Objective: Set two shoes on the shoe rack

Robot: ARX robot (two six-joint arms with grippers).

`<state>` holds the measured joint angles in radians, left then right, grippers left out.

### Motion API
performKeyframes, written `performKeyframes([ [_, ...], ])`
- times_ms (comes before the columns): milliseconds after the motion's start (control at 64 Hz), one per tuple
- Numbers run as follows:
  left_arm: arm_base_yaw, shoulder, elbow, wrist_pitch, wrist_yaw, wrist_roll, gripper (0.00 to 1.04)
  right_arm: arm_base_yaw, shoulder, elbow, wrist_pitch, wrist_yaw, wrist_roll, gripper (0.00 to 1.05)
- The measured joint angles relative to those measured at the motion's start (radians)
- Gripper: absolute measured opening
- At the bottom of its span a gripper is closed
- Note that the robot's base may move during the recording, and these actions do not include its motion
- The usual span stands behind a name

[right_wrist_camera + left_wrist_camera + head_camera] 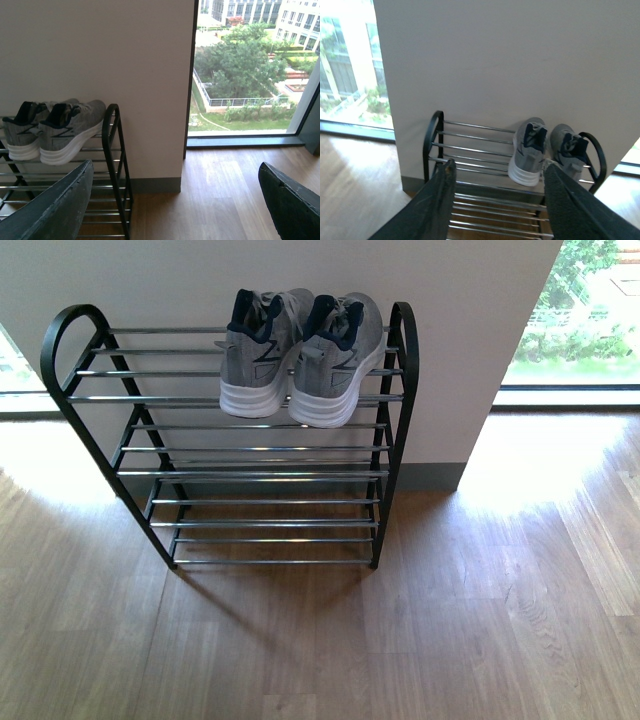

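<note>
Two grey knit shoes with white soles stand side by side on the top tier of the shoe rack point(60, 340), toward its right end, heels facing me: the left shoe point(255, 355) and the right shoe point(340, 360). Neither arm shows in the front view. In the left wrist view the shoes point(527, 152) sit on the shoe rack point(470, 137) beyond my open left gripper point(497, 167), which holds nothing. My right gripper point(175, 172) is open too, over bare floor beside the rack's right frame point(111, 130), with the shoes point(67, 130) off to one side.
The rack stands against a white wall point(300, 270) on a wooden floor point(450, 620). Its lower tiers point(265, 500) hold nothing. Floor-level windows point(575, 320) flank the wall on both sides, with bright glare on the floor near them.
</note>
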<state>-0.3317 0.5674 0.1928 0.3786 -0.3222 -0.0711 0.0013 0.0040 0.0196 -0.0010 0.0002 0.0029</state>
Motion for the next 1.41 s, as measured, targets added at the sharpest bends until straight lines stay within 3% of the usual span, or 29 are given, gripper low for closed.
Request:
performKeyframes([
  [203,0.109,-0.103,-0.072,-0.039,0.109,0.048,0.01,0.0,0.0,0.0,0.0,0.0,0.0,0.96],
  [485,0.206,-0.216,-0.124,-0.099,0.204,0.058,0.01,0.0,0.0,0.0,0.0,0.0,0.0,0.96],
  [563,0.289,-0.248,-0.134,-0.121,0.306,0.06,0.01,0.0,0.0,0.0,0.0,0.0,0.0,0.96],
  [656,0.325,-0.276,-0.142,-0.137,0.311,0.06,0.01,0.0,0.0,0.0,0.0,0.001,0.0,0.96],
  [1094,0.328,-0.386,-0.179,-0.196,0.322,0.062,0.01,0.0,0.0,0.0,0.0,0.0,0.0,0.96],
  [1203,0.328,-0.507,-0.179,-0.352,0.322,0.063,0.01,0.0,0.0,0.0,0.0,0.0,0.0,0.96],
  [1407,0.329,-0.55,-0.179,-0.379,0.321,0.063,0.01,0.0,0.0,0.0,0.0,0.0,0.0,0.96],
])
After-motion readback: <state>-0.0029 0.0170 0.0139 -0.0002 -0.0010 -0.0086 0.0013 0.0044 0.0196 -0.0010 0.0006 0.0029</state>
